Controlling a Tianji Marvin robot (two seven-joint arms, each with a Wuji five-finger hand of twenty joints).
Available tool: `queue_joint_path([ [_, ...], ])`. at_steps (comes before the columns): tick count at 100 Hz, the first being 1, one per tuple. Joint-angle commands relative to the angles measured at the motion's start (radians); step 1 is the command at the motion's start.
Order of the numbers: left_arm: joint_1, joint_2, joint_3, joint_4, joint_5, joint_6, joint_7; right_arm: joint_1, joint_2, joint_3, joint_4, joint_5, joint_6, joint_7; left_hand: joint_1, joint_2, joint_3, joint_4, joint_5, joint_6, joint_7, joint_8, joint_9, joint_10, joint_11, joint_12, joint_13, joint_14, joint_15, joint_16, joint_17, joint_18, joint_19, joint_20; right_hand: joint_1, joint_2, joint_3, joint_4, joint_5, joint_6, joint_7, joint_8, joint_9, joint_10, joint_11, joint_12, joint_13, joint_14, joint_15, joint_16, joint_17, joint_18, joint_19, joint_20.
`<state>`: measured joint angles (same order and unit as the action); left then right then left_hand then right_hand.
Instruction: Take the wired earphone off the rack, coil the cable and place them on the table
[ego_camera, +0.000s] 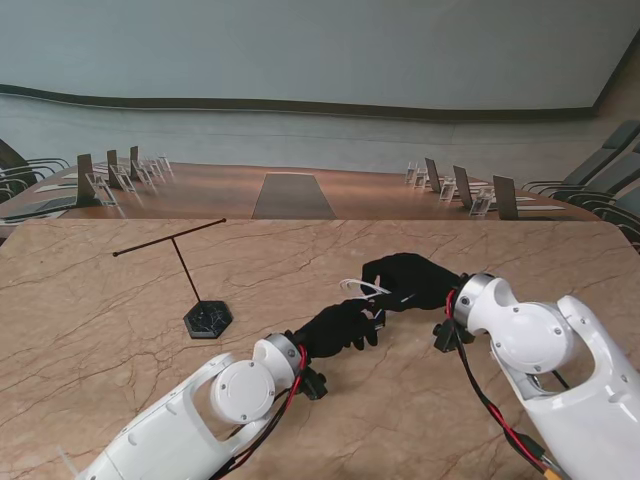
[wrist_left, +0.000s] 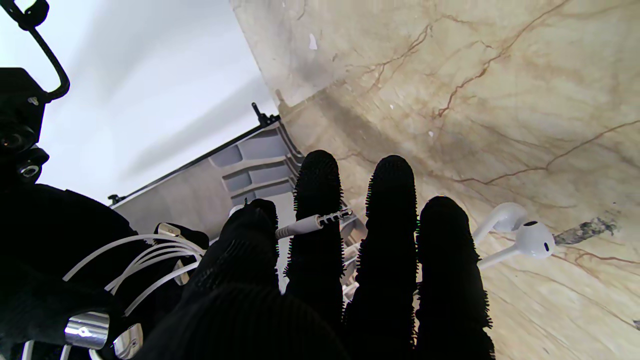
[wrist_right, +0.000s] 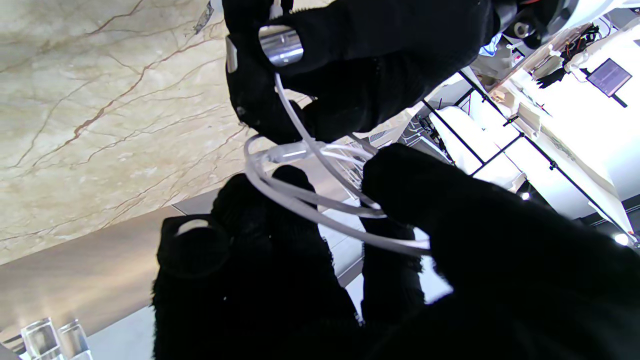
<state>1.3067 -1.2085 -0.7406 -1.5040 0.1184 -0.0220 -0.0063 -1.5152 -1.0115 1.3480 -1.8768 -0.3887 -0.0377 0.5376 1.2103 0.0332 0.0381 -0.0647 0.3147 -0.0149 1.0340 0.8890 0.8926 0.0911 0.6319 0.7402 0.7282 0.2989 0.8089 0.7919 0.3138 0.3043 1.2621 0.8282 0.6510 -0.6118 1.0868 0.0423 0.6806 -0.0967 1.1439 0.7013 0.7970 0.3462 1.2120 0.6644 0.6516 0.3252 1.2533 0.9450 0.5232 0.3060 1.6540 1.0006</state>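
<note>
Both hands meet mid-table, right hand (ego_camera: 408, 281) pinching the coiled cable (wrist_right: 320, 200).

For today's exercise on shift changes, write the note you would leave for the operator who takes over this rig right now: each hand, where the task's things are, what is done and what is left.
Left hand: black-gloved, shut on the white wired earphone's cable near its metal jack plug; the two white earbuds hang beside its fingers.
Right hand: black-gloved, shut on several loops of thin white cable.
Both hands meet above the veined marble table. The thin black T-shaped rack stands bare to the left.
Done: earphone off the rack, coiling well under way.
Left: finish the coil and set it on the table.
</note>
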Motion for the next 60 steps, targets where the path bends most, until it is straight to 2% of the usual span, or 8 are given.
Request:
queue_joint_path([
  [1,0.007,0.002,0.001,-0.003,0.001,0.007,-0.006,0.001,-0.002,0.000,-0.002,0.001,-0.008,0.001,0.081,-0.010,0.005,0.026,0.022,-0.061,0.002,0.044,0.014,-0.042,0.046,0.019,0.018,0.002,0.018,0.019,-0.002,0.012,0.037,0.001,0.106,0.089,0.063,0.062,0.060,-0.089,0.144,0.019,0.001,0.117,0.009,0.007,0.024,0.111,0.071,-0.001,0.020,-0.072,0.045,-0.010],
  [33,0.014,0.011,-0.005,-0.003,0.017,0.019,-0.024,0.014,-0.002,-0.001,0.004,0.006,-0.018,-0.002,0.081,-0.003,0.002,0.026,0.024,-0.080,-0.016,0.118,0.007,-0.051,0.066,0.045,0.009,-0.002,0.025,0.034,-0.014,0.004,0.040,0.011,0.105,0.087,0.067,0.064,0.061,-0.090,0.145,0.024,-0.001,0.116,0.012,0.002,0.024,0.109,0.071,0.000,0.018,-0.073,0.044,-0.007],
  [51,0.016,0.014,-0.006,-0.008,0.021,0.027,-0.030,0.023,-0.003,-0.007,0.012,0.014,-0.022,-0.004,0.081,-0.002,0.001,0.027,0.024,-0.080,-0.026,0.128,0.004,-0.048,0.062,0.047,0.006,-0.001,0.024,0.037,-0.016,0.003,0.038,0.014,0.109,0.075,0.078,0.070,0.075,-0.085,0.153,0.037,0.002,0.115,0.014,0.001,0.023,0.111,0.071,0.001,0.016,-0.072,0.044,-0.006],
  [60,0.017,0.015,-0.006,-0.009,0.022,0.029,-0.033,0.026,-0.003,-0.012,0.016,0.015,-0.022,-0.005,0.081,0.010,-0.005,0.027,0.010,-0.056,-0.066,0.099,-0.013,-0.039,0.050,0.045,-0.016,-0.004,0.019,0.038,-0.036,-0.007,0.031,0.015,0.106,0.070,0.082,0.071,0.079,-0.084,0.153,0.043,0.003,0.115,0.015,0.001,0.024,0.111,0.072,0.002,0.014,-0.071,0.044,-0.004],
])
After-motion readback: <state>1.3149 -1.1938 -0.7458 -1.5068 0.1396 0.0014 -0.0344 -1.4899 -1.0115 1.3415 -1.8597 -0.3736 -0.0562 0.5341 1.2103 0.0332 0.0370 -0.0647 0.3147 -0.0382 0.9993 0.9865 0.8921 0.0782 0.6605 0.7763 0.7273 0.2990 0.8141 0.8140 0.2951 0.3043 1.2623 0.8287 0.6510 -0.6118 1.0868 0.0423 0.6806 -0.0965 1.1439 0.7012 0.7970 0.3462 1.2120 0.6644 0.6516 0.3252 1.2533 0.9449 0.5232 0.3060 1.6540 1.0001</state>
